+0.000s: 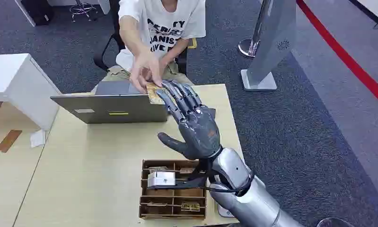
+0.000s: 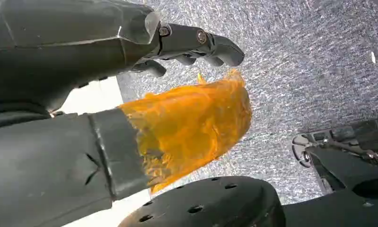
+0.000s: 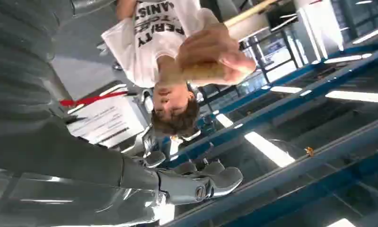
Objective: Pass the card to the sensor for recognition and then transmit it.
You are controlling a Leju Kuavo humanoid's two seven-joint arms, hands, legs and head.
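My right hand reaches forward over the laptop, fingers stretched out and thumb spread wide, gripping nothing. A tan card sits at its fingertips, pinched by the hand of a person seated behind the table. In the right wrist view the person's fingers hold the card apart from my right hand. The small white sensor rests to the right of the brown card box near the table's front. My left hand hangs over the grey carpet, its thumb wrapped in orange film, holding nothing.
A grey laptop stands open on the wooden table, its back toward me. A white cabinet is at the left. A grey stand and a red floor line lie to the right on the carpet.
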